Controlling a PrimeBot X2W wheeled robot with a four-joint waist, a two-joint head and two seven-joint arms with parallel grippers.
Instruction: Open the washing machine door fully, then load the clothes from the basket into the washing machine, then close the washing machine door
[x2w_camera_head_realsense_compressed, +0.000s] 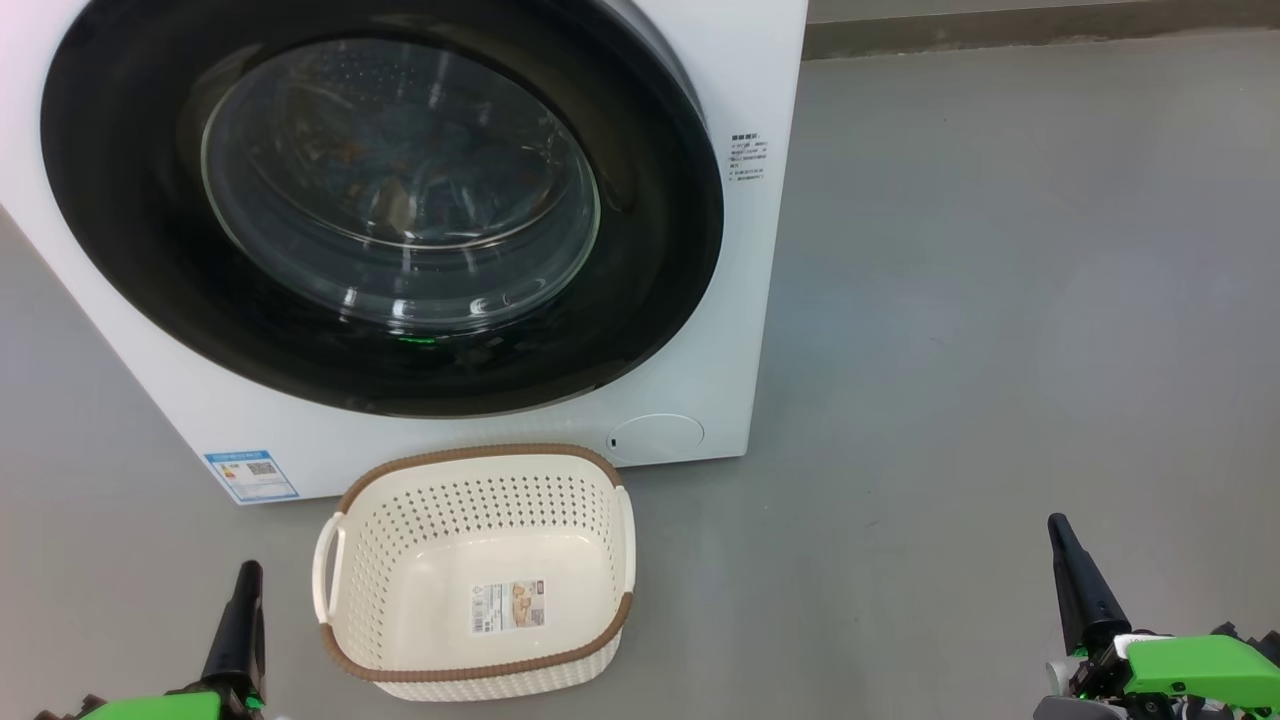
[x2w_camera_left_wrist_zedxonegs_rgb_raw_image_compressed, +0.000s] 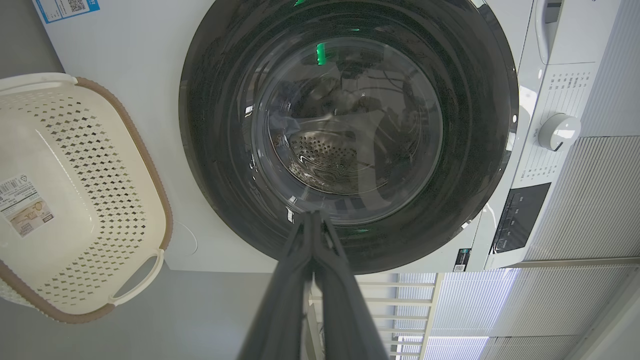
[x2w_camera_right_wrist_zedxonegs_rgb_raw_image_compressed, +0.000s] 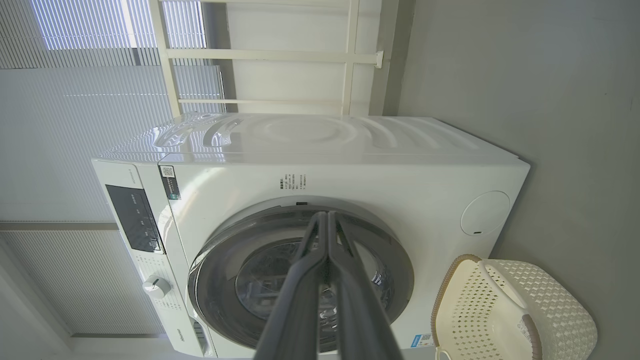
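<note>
The door (x2w_camera_head_realsense_compressed: 400, 200) sat shut on the washer (x2w_camera_head_realsense_compressed: 760, 80), blue cloth (x2w_camera_head_realsense_compressed: 420, 190) seemingly behind its glass. The basket (x2w_camera_head_realsense_compressed: 475, 570) stood empty on the floor (x2w_camera_head_realsense_compressed: 1000, 300) before it. Both the left fingers (x2w_camera_left_wrist_zedxonegs_rgb_raw_image_compressed: 300, 260) and right fingers (x2w_camera_right_wrist_zedxonegs_rgb_raw_image_compressed: 312, 260) were pressed together, empty. Stiff, glossy and slippery, the door seemed best hooked at its right edge.

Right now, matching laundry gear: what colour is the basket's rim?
The basket rim is brown, woven-look; clearest in the head view.
</note>
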